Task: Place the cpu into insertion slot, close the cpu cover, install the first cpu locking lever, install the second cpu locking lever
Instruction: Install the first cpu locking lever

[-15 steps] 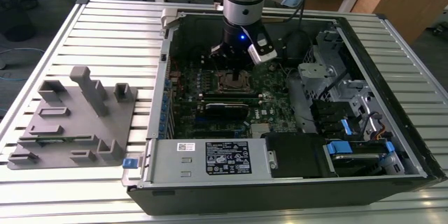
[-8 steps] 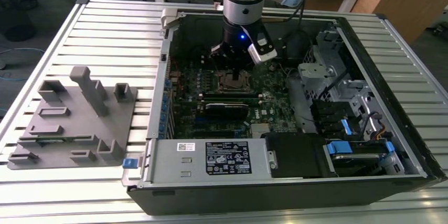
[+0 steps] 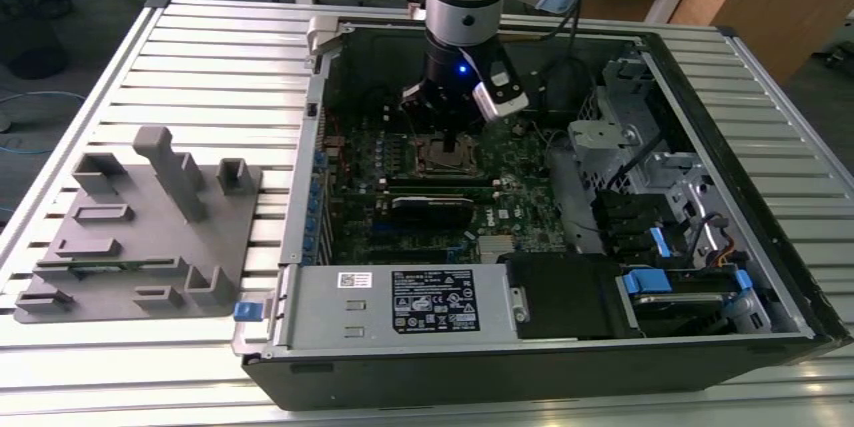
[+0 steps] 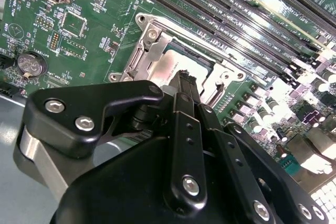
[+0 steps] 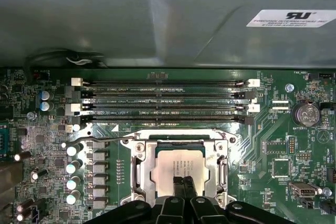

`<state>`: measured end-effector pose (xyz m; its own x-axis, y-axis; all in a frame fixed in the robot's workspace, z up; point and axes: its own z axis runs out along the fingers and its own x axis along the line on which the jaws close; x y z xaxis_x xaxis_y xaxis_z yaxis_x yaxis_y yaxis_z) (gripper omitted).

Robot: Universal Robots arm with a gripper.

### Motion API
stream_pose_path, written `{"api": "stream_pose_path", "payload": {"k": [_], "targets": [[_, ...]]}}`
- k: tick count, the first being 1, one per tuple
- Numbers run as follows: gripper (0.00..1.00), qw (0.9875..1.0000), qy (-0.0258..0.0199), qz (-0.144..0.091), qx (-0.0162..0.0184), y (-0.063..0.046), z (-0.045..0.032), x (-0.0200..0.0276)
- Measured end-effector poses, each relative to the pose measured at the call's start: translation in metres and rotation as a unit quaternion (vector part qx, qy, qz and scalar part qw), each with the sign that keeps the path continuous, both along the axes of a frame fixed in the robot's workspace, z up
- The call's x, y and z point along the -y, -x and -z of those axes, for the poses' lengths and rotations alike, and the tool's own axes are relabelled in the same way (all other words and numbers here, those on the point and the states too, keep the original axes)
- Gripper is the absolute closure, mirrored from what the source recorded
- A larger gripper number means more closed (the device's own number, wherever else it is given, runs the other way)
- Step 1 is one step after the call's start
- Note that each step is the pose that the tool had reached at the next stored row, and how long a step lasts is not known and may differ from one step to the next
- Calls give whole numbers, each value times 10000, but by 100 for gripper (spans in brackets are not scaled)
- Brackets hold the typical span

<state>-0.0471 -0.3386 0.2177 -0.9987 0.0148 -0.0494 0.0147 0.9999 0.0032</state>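
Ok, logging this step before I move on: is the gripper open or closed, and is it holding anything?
Gripper: shut, fingers pressed together with nothing between them, tips over the cpu.

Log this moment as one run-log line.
claw: shut, over cpu | cpu: in insertion slot | cpu cover: down around cpu
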Motion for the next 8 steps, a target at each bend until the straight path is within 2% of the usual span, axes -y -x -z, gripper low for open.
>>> {"api": "stream_pose_path", "payload": {"k": [8], "targets": [[89,10000,0,0,0,0,-23,0]]}}
